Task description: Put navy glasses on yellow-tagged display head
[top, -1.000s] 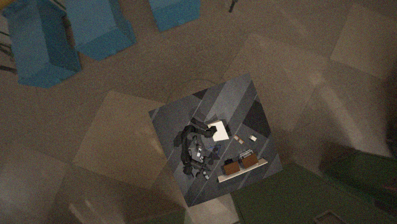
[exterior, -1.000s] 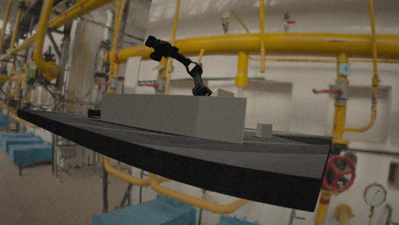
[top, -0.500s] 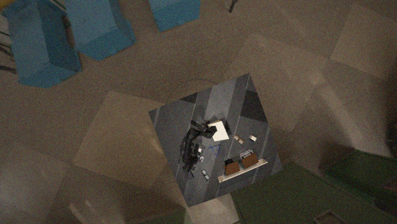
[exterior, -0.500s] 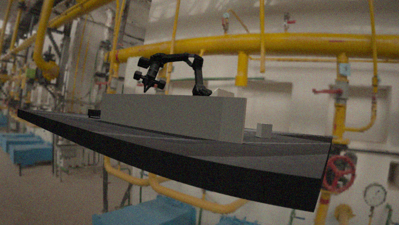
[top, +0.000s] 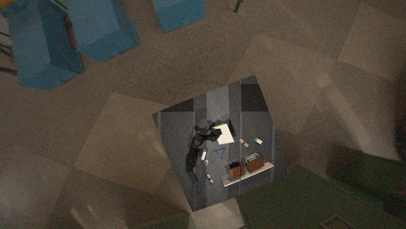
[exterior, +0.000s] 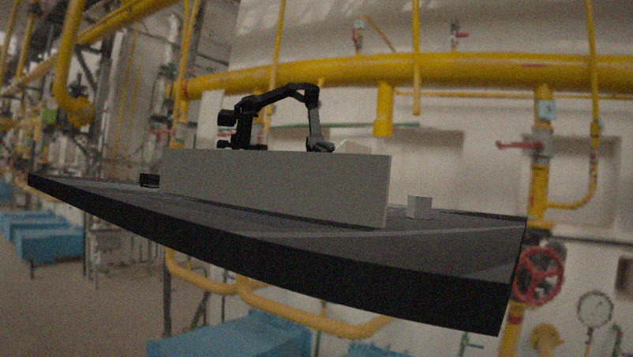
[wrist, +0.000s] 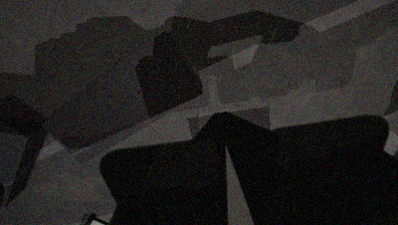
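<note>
your gripper [top: 205, 162] is clenched on nothing. the navy glasses [top: 219, 153] lie on the desk [top: 176, 133] at its 2 o'clock, long axis running 10-to-4.

From the exterior view a grey wall panel [exterior: 275, 186] on the bench [exterior: 310, 261] hides both display heads, the navy glasses and the end effector's tips; in the top view the navy glasses [top: 219, 153] show only as thin blue lines, too small to tell bridge from temples; the tags on the two brown heads [top: 245, 167] cannot be made out; the wrist view is dark, its lower edge cutting off the end effector [wrist: 226, 174].
</note>
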Motion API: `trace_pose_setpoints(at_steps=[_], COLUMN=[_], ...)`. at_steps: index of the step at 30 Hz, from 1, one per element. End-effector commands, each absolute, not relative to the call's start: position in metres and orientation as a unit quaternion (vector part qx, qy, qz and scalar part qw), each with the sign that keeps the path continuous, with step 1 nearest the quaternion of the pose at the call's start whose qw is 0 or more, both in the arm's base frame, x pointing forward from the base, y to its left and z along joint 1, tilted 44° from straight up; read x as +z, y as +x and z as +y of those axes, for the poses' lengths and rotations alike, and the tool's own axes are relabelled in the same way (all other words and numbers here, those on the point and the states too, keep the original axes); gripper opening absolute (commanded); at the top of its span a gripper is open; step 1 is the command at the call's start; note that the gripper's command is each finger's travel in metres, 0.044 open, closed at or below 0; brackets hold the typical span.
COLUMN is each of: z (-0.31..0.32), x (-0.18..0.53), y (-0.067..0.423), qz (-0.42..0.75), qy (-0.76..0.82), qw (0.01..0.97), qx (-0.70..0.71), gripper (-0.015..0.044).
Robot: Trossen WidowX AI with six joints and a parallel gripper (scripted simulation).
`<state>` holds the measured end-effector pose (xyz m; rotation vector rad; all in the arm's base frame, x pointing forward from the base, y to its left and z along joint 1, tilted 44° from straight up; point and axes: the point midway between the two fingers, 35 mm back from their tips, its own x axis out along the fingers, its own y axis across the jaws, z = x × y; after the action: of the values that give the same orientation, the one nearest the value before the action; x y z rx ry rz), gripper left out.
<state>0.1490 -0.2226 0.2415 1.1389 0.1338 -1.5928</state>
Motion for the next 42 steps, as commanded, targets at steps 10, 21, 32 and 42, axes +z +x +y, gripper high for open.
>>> trace_pose_setpoints(at_steps=[10, 21, 32, 42], z=[-0.237, -0.249, -0.262, -0.265], x=[0.228, 0.216, 0.203, 0.201], y=[0.151, 0.152, 0.152, 0.153], qz=[0.057, 0.057, 0.056, 0.056], qy=[0.479, 0.478, 0.478, 0.477], qw=[0.555, 0.555, 0.556, 0.556], qx=[-0.678, -0.678, -0.678, -0.678], gripper=[0.0000, 0.0000, 0.0000, 0.0000])
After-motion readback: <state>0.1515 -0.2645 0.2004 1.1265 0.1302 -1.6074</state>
